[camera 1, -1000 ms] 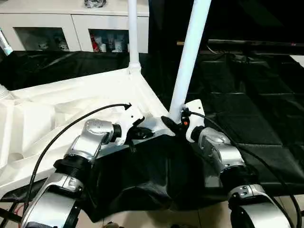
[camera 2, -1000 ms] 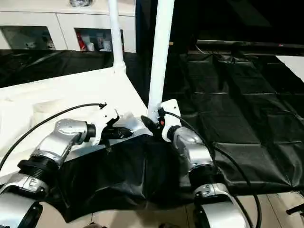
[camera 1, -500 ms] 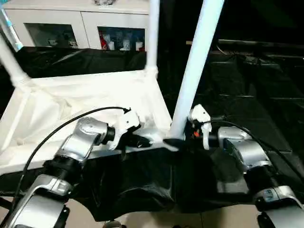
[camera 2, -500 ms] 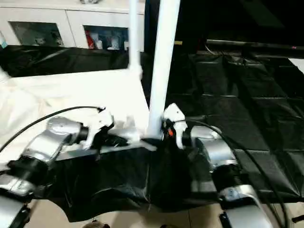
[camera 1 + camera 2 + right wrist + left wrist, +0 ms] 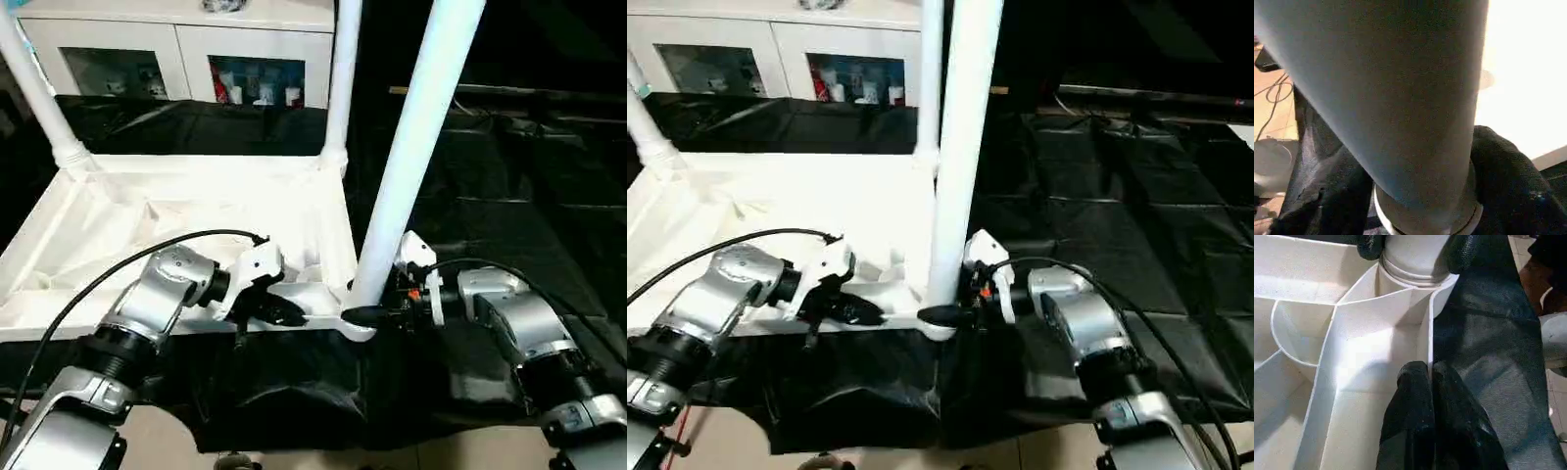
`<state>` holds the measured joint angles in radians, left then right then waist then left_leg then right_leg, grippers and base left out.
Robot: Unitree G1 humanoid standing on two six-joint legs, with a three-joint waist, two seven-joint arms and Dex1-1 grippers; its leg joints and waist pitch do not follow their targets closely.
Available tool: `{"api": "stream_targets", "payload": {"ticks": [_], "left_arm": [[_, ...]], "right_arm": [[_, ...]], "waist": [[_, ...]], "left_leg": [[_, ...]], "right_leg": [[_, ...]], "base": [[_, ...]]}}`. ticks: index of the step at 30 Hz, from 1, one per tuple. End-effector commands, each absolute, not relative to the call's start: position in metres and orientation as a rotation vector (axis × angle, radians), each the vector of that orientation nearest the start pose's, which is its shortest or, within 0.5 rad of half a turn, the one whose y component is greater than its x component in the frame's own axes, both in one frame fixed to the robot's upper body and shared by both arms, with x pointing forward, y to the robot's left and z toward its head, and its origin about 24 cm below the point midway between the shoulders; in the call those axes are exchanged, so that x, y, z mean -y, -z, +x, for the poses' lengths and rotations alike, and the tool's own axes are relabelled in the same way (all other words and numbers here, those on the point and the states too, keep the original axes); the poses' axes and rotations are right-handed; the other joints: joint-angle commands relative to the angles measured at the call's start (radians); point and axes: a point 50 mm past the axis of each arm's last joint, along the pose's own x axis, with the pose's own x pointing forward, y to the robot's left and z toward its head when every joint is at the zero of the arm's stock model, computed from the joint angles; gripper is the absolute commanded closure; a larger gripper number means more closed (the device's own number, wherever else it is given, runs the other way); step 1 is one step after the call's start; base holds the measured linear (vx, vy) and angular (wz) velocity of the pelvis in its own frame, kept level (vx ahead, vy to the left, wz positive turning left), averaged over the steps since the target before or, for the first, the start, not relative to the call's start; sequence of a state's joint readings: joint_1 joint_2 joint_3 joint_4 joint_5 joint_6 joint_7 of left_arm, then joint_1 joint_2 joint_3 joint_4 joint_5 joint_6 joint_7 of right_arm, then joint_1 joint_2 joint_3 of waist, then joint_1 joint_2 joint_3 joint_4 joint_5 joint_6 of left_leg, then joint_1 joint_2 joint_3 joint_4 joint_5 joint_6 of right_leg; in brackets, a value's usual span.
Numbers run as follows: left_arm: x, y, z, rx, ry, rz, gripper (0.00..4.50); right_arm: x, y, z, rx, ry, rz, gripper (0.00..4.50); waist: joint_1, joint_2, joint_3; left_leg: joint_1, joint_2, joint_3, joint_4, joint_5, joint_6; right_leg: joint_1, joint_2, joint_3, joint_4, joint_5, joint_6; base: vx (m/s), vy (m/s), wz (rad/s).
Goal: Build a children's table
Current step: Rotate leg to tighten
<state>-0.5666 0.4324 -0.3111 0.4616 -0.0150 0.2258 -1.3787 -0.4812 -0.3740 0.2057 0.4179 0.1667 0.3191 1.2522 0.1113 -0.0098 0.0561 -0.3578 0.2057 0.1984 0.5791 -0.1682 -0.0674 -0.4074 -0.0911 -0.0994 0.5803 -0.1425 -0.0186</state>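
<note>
Tabletop, underside up, centre-left of frame: left gripper clenched on its near rim to steady it, right gripper clasping the near-corner leg base, seating it.

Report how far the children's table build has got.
Done: the white plastic ribbed tabletop lies underside up, with two white tubular legs standing in its far corners. In hand: the right gripper holds the near white leg at its base in the corner socket, while the shut left gripper pinches the tabletop's rim. Left: a fourth leg isn't visible.
</note>
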Motion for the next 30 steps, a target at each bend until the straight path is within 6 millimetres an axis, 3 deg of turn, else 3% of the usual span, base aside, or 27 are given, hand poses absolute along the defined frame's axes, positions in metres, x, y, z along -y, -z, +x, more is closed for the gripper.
{"api": "stream_targets", "payload": {"ticks": [1,5,7,12,14,20,21,22,23,24,26,30], "left_arm": [[-0.127,-0.067,0.308,-0.474,1.467,0.351,4.50],[-0.123,-0.068,0.315,-0.446,1.400,0.337,4.50],[-0.118,-0.069,0.326,-0.425,1.287,0.343,4.50],[-0.108,-0.070,0.336,-0.400,1.178,0.331,4.50],[-0.101,-0.070,0.341,-0.388,1.120,0.313,4.50],[-0.078,-0.072,0.346,-0.337,1.075,0.282,4.50],[-0.078,-0.072,0.346,-0.337,1.075,0.282,4.50],[-0.077,-0.071,0.345,-0.330,1.089,0.304,4.50],[-0.077,-0.071,0.345,-0.326,1.091,0.312,4.50],[-0.077,-0.070,0.345,-0.319,1.096,0.329,4.50],[-0.078,-0.069,0.345,-0.304,1.109,0.350,4.50],[-0.080,-0.067,0.343,-0.298,1.136,0.378,4.50]], "right_arm": [[0.129,-0.046,0.291,-0.468,-1.376,-0.058,1.92],[0.127,-0.042,0.295,-0.442,-1.305,-0.037,1.99],[0.119,-0.035,0.308,-0.394,-1.111,-0.009,2.12],[0.106,-0.029,0.323,-0.368,-0.897,0.048,2.32],[0.097,-0.028,0.329,-0.363,-0.810,0.074,2.39],[0.076,-0.031,0.338,-0.319,-0.705,0.117,2.42],[0.076,-0.031,0.338,-0.319,-0.705,0.117,2.09],[0.076,-0.032,0.339,-0.304,-0.700,0.121,1.77],[0.077,-0.033,0.339,-0.302,-0.698,0.124,1.77],[0.078,-0.033,0.340,-0.299,-0.696,0.127,1.75],[0.085,-0.035,0.339,-0.282,-0.705,0.073,1.49],[0.110,-0.042,0.335,-0.230,-0.732,0.033,1.36]], "waist": [[-0.002,0.005,-0.071],[-0.005,0.001,-0.068],[-0.014,0.000,-0.062],[-0.042,-0.002,-0.064],[-0.050,-0.002,-0.062],[-0.054,-0.002,-0.066],[-0.053,-0.002,-0.067],[-0.052,0.004,-0.067],[-0.053,0.002,-0.068],[-0.054,0.012,-0.069],[-0.053,0.018,-0.072],[-0.048,0.012,-0.075]], "left_leg": [[0.016,0.033,-0.015,-0.066,-0.275,0.015],[0.016,0.032,-0.017,-0.068,-0.302,0.006],[0.023,0.024,-0.020,-0.066,-0.342,-0.006],[0.014,0.022,-0.031,-0.069,-0.348,-0.012],[0.020,0.020,-0.028,-0.065,-0.359,-0.008],[0.020,0.020,-0.026,-0.065,-0.350,0.005],[0.018,0.021,-0.026,-0.066,-0.345,0.007],[0.016,0.023,-0.025,-0.068,-0.338,0.011],[0.016,0.023,-0.024,-0.068,-0.336,0.012],[0.015,0.023,-0.023,-0.069,-0.335,0.012],[0.017,0.022,-0.021,-0.068,-0.328,0.010],[0.013,0.022,-0.017,-0.065,-0.293,0.030]], "right_leg": [[0.048,-0.060,0.051,-0.064,-0.336,-0.188],[0.047,-0.060,0.050,-0.070,-0.385,-0.172],[0.038,-0.065,0.045,-0.087,-0.504,-0.133],[0.047,-0.065,0.035,-0.095,-0.561,-0.091],[0.037,-0.063,0.036,-0.097,-0.563,-0.099],[0.037,-0.063,0.038,-0.096,-0.523,-0.113],[0.039,-0.063,0.039,-0.094,-0.511,-0.115],[0.041,-0.060,0.042,-0.090,-0.464,-0.127],[0.041,-0.059,0.043,-0.087,-0.447,-0.133],[0.042,-0.058,0.045,-0.085,-0.410,-0.146],[0.046,-0.054,0.046,-0.077,-0.340,-0.173],[0.054,-0.055,0.049,-0.070,-0.290,-0.193]], "base": [[0.000,0.000,0.00],[0.000,0.000,0.00],[0.000,0.000,0.00],[0.000,0.000,0.00],[0.000,0.000,0.00],[0.000,0.000,0.00],[0.000,0.000,0.00],[0.000,0.000,0.00],[0.000,0.000,0.00],[0.000,0.000,0.00],[0.000,0.000,0.00],[0.000,0.000,0.00]]}}
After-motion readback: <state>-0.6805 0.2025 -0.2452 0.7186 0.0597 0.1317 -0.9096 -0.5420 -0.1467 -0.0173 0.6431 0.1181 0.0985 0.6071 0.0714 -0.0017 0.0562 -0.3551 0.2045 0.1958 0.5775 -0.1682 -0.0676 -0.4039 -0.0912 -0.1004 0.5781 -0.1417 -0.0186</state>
